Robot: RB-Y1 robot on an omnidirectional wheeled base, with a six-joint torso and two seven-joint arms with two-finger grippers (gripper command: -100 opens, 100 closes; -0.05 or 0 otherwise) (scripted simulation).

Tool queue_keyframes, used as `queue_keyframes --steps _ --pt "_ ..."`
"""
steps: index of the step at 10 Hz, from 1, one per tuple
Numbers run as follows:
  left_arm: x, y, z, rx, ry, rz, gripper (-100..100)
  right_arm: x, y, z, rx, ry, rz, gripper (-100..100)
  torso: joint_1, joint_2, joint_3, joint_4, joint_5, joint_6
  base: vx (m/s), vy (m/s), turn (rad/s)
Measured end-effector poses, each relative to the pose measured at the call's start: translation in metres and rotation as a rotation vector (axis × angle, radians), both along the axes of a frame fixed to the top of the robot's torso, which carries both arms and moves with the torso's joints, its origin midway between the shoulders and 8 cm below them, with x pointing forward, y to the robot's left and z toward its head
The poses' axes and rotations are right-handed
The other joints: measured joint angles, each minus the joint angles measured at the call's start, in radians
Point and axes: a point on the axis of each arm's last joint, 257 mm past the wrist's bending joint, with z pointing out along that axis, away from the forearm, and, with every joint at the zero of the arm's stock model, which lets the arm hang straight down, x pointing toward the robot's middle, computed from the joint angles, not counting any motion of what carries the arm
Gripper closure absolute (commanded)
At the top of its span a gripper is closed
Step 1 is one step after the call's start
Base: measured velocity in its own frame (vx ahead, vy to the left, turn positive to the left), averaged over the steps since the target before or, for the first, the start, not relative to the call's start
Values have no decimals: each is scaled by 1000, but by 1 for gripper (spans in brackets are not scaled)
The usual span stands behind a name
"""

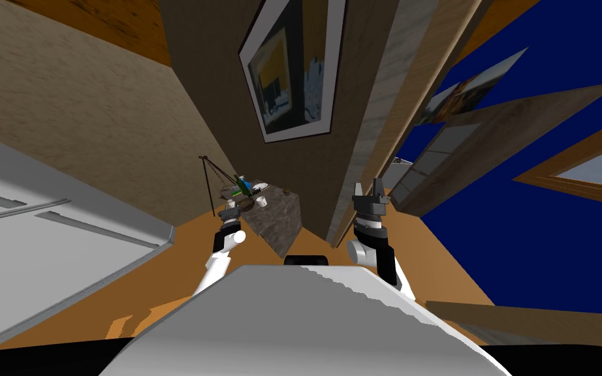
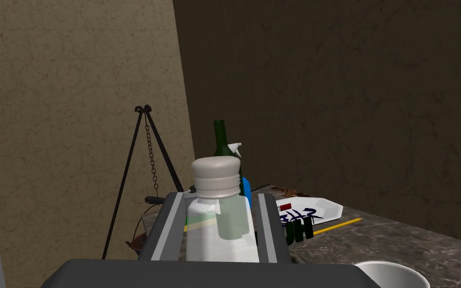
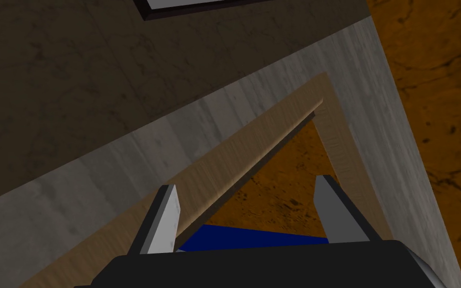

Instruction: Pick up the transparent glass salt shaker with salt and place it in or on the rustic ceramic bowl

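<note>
My left gripper [image 2: 219, 227] is shut on the salt shaker [image 2: 215, 180], a clear body with a pale fill and a ribbed grey cap. The fingers [image 2: 172, 220] press its two sides, and the gripper's body hides its base. A white bowl [image 2: 389, 274] shows its rim just beside the gripper on the dark marbled table [image 2: 404, 240]. In the head view the left gripper [image 1: 231, 212] hovers at the table's near corner, close to the white bowl [image 1: 262, 201]. My right gripper [image 1: 369, 190] is raised off to the right, with its fingers [image 3: 162, 220] open and nothing between them.
Behind the shaker stand a dark green bottle [image 2: 220, 140] and a blue spray bottle [image 2: 244, 185]. A white printed packet [image 2: 304, 215] and a yellow pencil [image 2: 337, 226] lie on the table. A black tripod with a chain [image 2: 147, 165] stands beside the table, against the brown wall.
</note>
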Motion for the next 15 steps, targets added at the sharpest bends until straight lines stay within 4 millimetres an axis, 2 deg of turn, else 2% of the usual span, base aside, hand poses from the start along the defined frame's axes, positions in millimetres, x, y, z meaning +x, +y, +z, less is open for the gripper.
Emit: queue_keyframes --steps 4,6,10,15 --pt "-14 45 -4 -47 45 69 100 0 0 0 0 0 0 0 -1 -3 -1 0 0 0 83 27 -80" --pt "-19 63 -14 -75 71 103 100 0 0 0 0 0 0 0 0 -4 -2 -1 0 0 82 19 -49" --pt "-39 93 -20 -125 101 148 100 0 0 0 0 0 0 0 -2 -2 -1 0 0 0 76 20 -71" --pt "-61 123 -40 -204 149 191 100 0 0 0 0 0 0 0 -4 1 1 1 0 1 55 6 -54"
